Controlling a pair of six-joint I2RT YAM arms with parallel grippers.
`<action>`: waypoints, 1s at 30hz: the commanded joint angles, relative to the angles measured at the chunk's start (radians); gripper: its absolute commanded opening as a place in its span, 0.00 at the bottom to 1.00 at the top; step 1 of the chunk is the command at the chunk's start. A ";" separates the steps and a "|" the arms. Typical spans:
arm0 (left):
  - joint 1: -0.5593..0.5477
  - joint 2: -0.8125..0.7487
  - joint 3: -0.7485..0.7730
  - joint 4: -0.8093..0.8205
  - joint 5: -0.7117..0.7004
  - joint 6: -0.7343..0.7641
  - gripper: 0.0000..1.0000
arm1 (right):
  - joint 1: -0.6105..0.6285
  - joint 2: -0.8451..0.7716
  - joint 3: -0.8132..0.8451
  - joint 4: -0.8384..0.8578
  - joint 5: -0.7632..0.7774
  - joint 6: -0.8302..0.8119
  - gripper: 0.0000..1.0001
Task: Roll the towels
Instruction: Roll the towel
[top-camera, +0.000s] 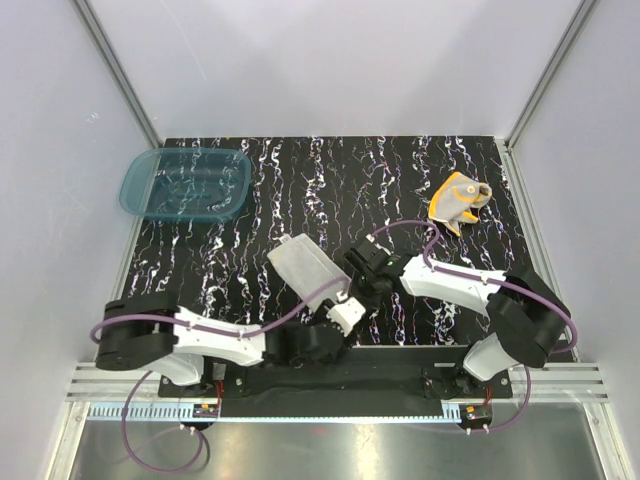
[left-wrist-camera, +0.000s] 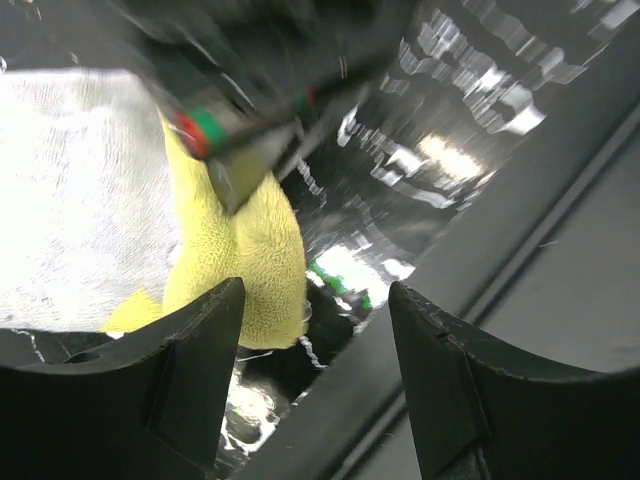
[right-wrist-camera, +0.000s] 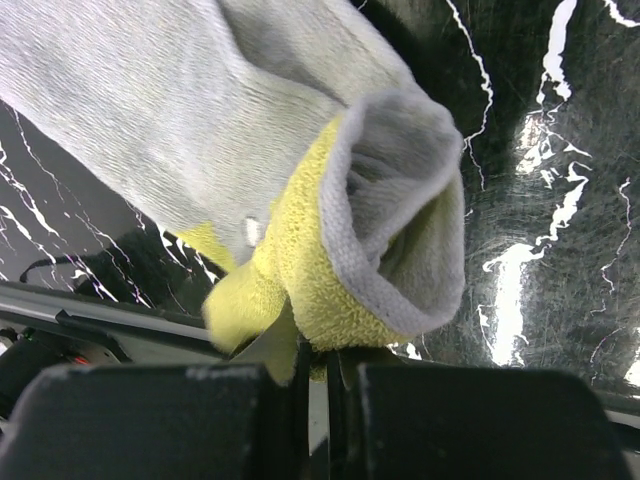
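Pale yellow soft cloth towel (right-wrist-camera: 200, 120), grey-beige side up: loosely curled edge pinched between closed fingers of right gripper (right-wrist-camera: 318, 365). Orange crumpled cloth towel (top-camera: 458, 200) well beyond them, untouched. Left gripper (left-wrist-camera: 317, 300) spread wide, empty, yellow towel just ahead. Risk: one-point pinch, so the curl may unroll or slip.

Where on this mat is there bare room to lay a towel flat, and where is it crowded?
Bare: the far middle of the mat, between the basin and the orange towel; also the left strip between basin and left arm. Crowded: near centre, around the yellow towel, pinched by the right fingers, left fingers open beside it.
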 joint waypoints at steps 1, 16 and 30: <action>-0.019 0.077 0.063 0.059 -0.115 0.061 0.64 | 0.004 -0.002 0.042 -0.039 -0.028 -0.022 0.00; -0.020 0.172 0.115 0.013 -0.207 0.030 0.25 | -0.014 -0.040 0.019 -0.030 -0.100 -0.020 0.00; 0.078 0.048 0.076 0.083 0.176 0.041 0.00 | -0.048 -0.123 -0.003 -0.067 -0.080 -0.030 0.57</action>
